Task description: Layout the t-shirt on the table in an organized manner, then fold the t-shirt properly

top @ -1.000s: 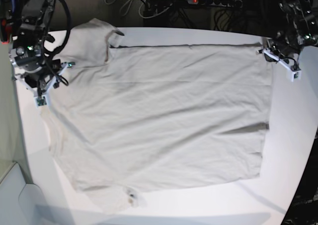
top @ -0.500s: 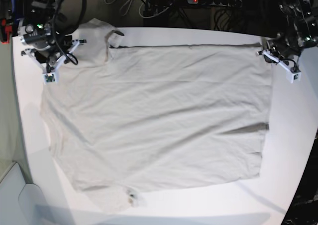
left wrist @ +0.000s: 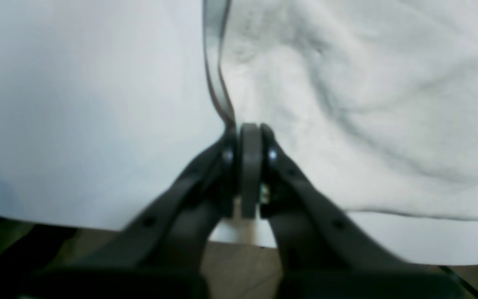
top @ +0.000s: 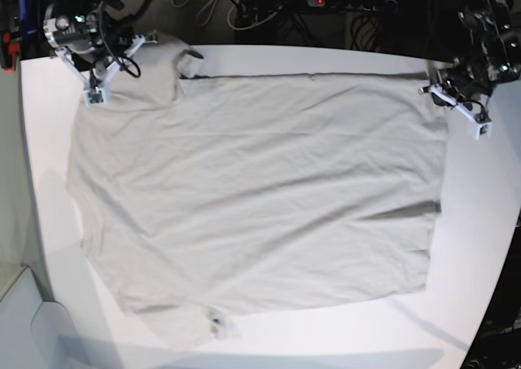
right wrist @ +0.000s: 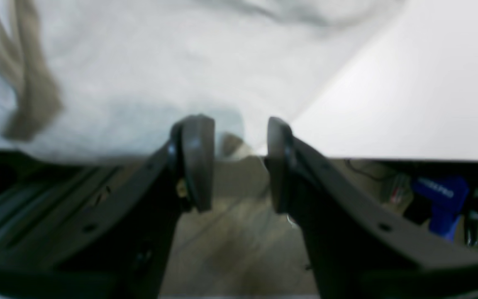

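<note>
T-shirt (top: 260,190) spread flat on table (top: 480,222)

The white table (top: 480,222) carries the beige-grey t-shirt (top: 260,190), spread nearly flat across it.

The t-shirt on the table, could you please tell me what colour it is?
The t-shirt is a plain light beige-grey, with no pattern; the base view shows it best.

free: bare table (top: 480,222) strip beside shirt (top: 260,190), near edge too | blocked: cables (top: 269,15) behind far edge
</note>
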You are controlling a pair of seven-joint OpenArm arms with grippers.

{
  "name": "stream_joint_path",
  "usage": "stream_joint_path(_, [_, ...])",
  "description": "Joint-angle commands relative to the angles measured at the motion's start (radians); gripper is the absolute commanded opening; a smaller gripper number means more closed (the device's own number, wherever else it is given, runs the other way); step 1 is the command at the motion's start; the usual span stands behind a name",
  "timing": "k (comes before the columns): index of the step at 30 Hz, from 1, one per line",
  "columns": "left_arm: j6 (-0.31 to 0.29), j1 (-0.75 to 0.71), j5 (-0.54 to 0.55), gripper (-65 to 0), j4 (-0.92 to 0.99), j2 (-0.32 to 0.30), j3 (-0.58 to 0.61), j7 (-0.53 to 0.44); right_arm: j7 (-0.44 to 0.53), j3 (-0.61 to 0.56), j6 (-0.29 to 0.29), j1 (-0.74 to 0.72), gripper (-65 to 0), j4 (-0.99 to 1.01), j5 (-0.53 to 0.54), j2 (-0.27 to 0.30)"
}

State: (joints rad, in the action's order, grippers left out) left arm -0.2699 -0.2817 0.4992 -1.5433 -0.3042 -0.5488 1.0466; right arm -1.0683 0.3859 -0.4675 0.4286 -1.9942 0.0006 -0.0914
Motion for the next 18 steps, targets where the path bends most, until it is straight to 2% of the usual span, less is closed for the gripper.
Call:
stream_joint_path(1, [0.001,0.000,-0.010,-64.8,-0.004,-0.013,-0.003,0.014,0.013,0.002,-0.006,-0.004,-42.7,-0.014,0.005,0.002])
stream_joint_path(18, [0.001,0.000,-0.010,-64.9,-0.006,-0.014,-0.003,0.013,0.015,0.002,-0.006,-0.026,-42.7,0.069,0.005,0.005])
